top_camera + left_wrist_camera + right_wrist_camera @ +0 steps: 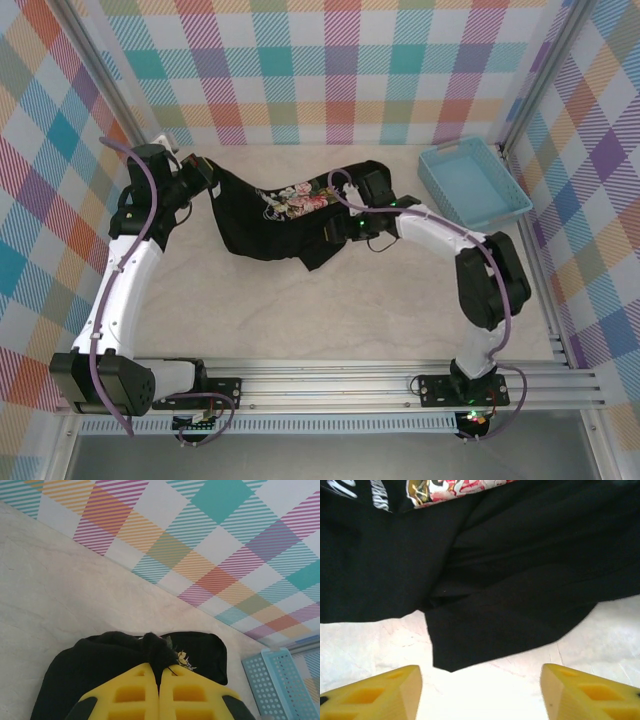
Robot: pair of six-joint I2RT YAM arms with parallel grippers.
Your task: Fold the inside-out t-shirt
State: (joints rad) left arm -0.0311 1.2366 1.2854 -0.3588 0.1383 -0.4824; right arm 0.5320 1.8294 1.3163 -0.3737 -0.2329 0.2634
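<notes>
The left pincer (159, 674) is clamped on a bunched edge of the inside-out t-shirt (270, 225). The shirt lies crumpled, print up, at twelve o'clock from the middle of the desk (300, 320). The right pincer (480, 685) gapes wide over the shirt's four o'clock hem.

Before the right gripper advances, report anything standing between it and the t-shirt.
Nothing visible does. The open right gripper faces bare table, with a hem corner of the black t-shirt straight ahead. The light blue basket sits well off to the side.
</notes>
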